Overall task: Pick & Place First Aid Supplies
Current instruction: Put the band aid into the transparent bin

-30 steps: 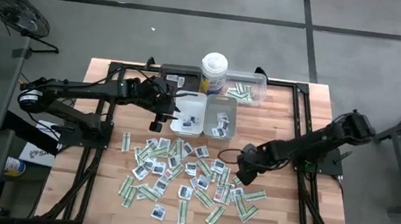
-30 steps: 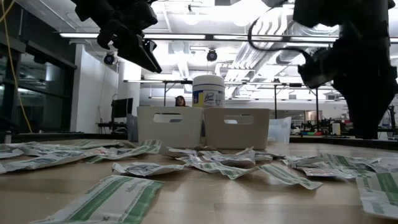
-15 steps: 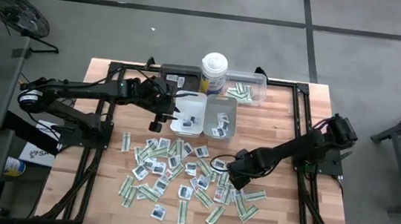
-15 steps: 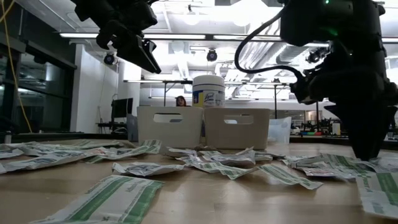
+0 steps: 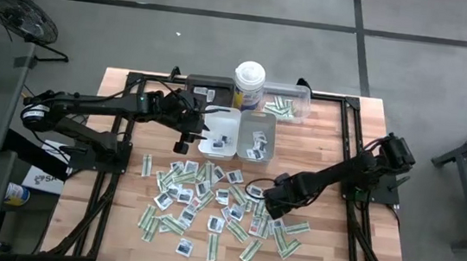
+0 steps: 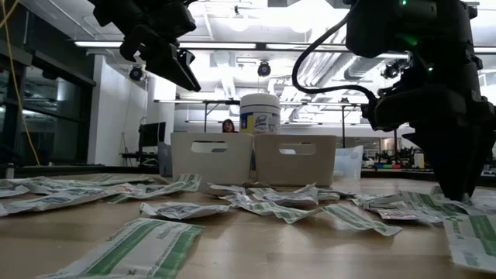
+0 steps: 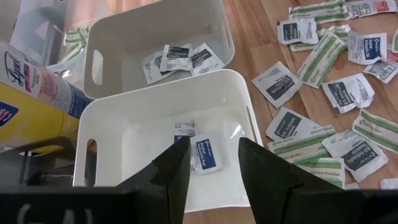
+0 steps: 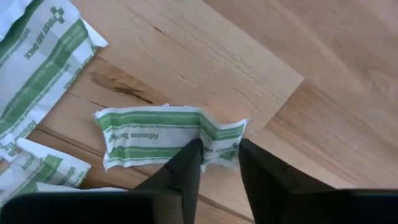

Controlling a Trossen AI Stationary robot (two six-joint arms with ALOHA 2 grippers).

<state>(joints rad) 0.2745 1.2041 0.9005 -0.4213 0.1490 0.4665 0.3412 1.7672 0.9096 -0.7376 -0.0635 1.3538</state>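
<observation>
On the wooden table [image 5: 337, 133], packets [image 5: 208, 202] lie scattered. The right gripper [image 8: 219, 155] is down among them, jaws closing on a green-and-white strip [image 8: 155, 140]. Farther back, the left gripper [image 7: 211, 163] hovers, jaws apart and empty, over a white tray [image 7: 124, 118].

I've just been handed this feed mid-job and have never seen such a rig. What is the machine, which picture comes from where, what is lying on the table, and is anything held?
Two dark robot arms work at a wooden table. One picture looks straight down, one looks level across the tabletop, and one comes from each arm's wrist. Dozens of small packets lie scattered: white sachets and green-and-white strips. Behind them stand two white trays, a canister and a clear tray.

The left gripper hovers open over the left white tray, which holds two sachets; it holds nothing.

The right gripper is down at the table, its fingers astride one end of a green strip. Whether they have gripped it yet I cannot tell.
</observation>
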